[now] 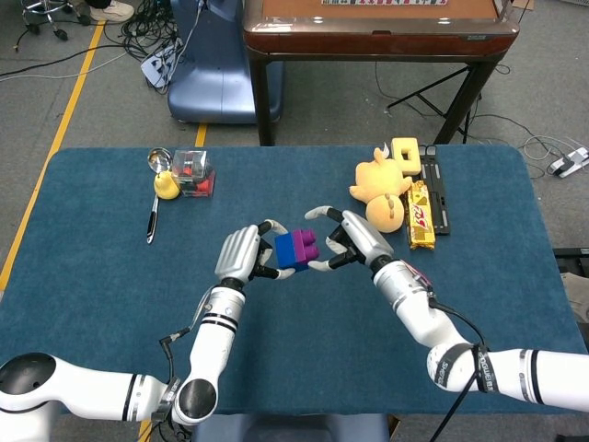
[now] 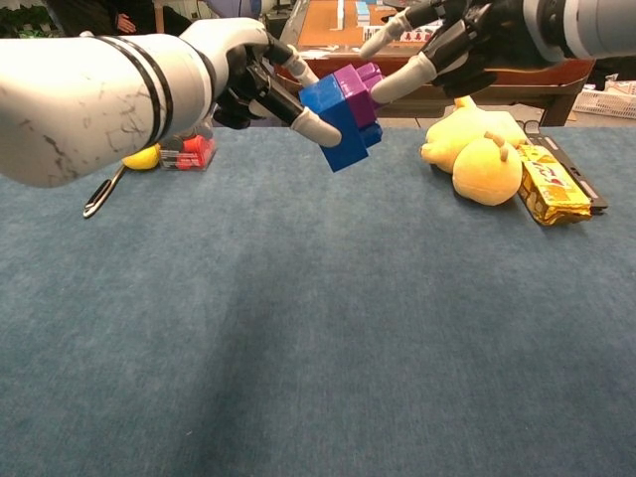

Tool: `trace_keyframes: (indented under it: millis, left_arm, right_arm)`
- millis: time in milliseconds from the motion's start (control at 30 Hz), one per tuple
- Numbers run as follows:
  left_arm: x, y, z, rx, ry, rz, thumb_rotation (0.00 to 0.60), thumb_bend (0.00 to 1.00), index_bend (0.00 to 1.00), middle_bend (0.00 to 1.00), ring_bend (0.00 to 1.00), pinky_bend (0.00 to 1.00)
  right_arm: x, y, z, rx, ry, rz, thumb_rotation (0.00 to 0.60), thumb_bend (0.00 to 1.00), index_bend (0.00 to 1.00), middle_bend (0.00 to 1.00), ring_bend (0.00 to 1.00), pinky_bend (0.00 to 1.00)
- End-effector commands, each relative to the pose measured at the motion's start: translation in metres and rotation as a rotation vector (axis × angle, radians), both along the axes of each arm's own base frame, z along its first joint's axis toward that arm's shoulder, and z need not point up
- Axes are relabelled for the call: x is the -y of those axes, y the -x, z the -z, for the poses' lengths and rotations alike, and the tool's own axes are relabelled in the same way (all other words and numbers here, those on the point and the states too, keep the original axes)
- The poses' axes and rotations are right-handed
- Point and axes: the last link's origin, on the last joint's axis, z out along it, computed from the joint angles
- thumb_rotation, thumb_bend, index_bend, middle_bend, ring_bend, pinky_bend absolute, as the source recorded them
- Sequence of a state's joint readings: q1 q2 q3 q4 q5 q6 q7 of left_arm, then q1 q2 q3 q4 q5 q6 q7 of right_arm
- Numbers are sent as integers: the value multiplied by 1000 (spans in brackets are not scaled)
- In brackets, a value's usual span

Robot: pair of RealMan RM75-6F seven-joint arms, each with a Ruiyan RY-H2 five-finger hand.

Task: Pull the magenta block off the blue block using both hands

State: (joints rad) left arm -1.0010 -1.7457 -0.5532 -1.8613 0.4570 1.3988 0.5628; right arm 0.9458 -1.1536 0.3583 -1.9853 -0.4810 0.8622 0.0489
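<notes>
Hovering mid-table, joined magenta block [image 1: 308,245] and blue block [image 1: 292,250] between both hands.

Left side of the blue block [image 2: 334,124] covered by fingers of the left hand [image 2: 260,81]. Contact between the right hand [image 2: 447,45] and the magenta block [image 2: 356,91] impossible to confirm. Right arm cut off at the chest view's top edge. Contents of the clear box [image 1: 193,171] near the table's [image 1: 101,267] far left corner too small to identify.
</notes>
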Motion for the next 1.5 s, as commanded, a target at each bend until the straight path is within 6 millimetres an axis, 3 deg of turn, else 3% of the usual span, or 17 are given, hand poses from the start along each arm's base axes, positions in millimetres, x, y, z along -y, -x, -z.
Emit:
trace_keyframes:
  millis: [33, 1500]
  left_arm:
    - [0, 0, 0, 1, 1, 1, 600, 7, 623, 943, 981, 1000]
    - [0, 3, -1, 26, 9, -2, 600, 6, 625, 943, 982, 1000]
  right_arm:
    - [0, -1, 1, 2, 0, -1, 600, 0, 264, 1000, 1000, 1000]
    - [2, -8, 18, 9, -11, -17, 600, 0, 398, 1000, 1000, 1000]
